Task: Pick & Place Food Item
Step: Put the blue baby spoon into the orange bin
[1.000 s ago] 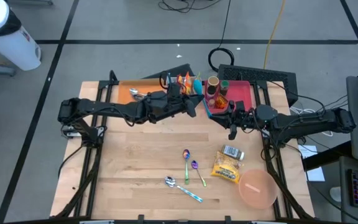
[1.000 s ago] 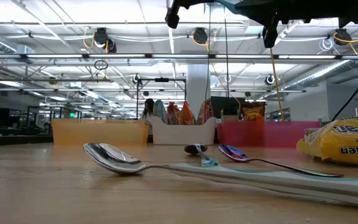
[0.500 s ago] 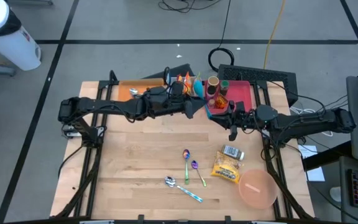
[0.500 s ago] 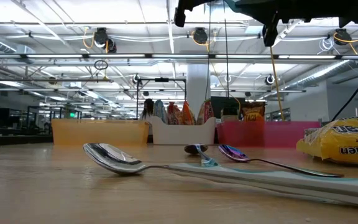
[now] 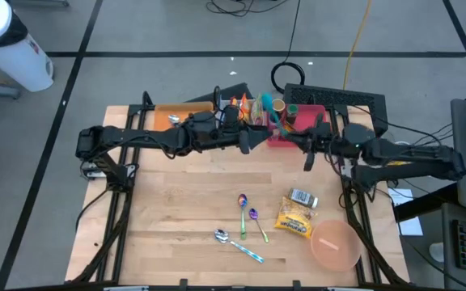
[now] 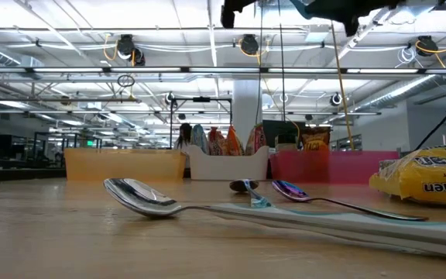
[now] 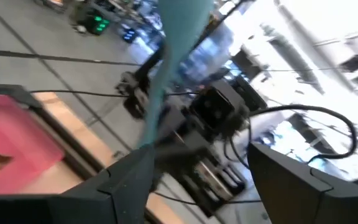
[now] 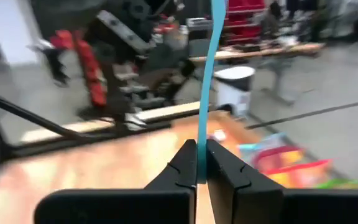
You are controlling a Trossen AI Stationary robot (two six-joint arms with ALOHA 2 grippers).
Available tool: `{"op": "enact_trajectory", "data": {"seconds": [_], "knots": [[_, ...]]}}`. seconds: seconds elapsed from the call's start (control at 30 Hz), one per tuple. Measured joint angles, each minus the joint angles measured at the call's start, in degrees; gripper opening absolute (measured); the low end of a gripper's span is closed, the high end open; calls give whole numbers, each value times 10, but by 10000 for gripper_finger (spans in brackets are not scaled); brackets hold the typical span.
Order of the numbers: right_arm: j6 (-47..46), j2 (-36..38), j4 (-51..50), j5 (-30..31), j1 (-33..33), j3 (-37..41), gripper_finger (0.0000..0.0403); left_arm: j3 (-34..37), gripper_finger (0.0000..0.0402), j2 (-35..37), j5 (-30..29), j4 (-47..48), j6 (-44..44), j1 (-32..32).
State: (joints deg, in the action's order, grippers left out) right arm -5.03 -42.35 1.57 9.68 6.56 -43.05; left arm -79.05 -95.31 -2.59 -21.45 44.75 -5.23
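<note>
A thin teal utensil is held in the air over the table's far middle, in front of the white caddy. My right gripper reaches in level from the right and is shut on it. The right wrist view shows the utensil edge-on, rising from the shut fingers. My left gripper comes level from the left and stands open just left of the packet. In the left wrist view the utensil shows beyond my left gripper's spread fingers. My right gripper pinches the teal utensil's lower end between its two fingers. The fingers come level from the table's right side. The utensil stands up from the fingers, thin edge toward the wrist camera, lifted clear of the table.
On the near right of the table lie a yellow ramen packet, a small tin, a pink bowl and three spoons. An orange tray and a pink tray flank the caddy along the far edge.
My left gripper has opened and let go of the teal utensil, keeping its place. My right gripper, shut on the utensil, has rolled, risen and drawn back toward the table's right and far side. The utensil has gone with it, away from the left fingers.
</note>
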Motion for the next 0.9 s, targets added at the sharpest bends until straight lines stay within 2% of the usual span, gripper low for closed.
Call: {"op": "enact_trajectory", "data": {"seconds": [0.17,0.33,0.47,0.6,0.7,0.9], "knots": [[136,-3,-142,59,4,-91,3,0,269,0,35,-18,19,0],[262,-12,-246,128,4,-170,3,0,269,0,47,-23,125,-7],[368,-15,-302,178,3,-212,3,0,269,0,80,-24,218,-21],[467,-21,-365,240,3,-230,3,0,269,1,90,-26,259,-30],[509,-25,-416,279,3,-232,3,0,269,4,78,-29,286,-33],[528,-42,-488,293,3,-232,3,0,269,9,47,-26,348,-33]]}}
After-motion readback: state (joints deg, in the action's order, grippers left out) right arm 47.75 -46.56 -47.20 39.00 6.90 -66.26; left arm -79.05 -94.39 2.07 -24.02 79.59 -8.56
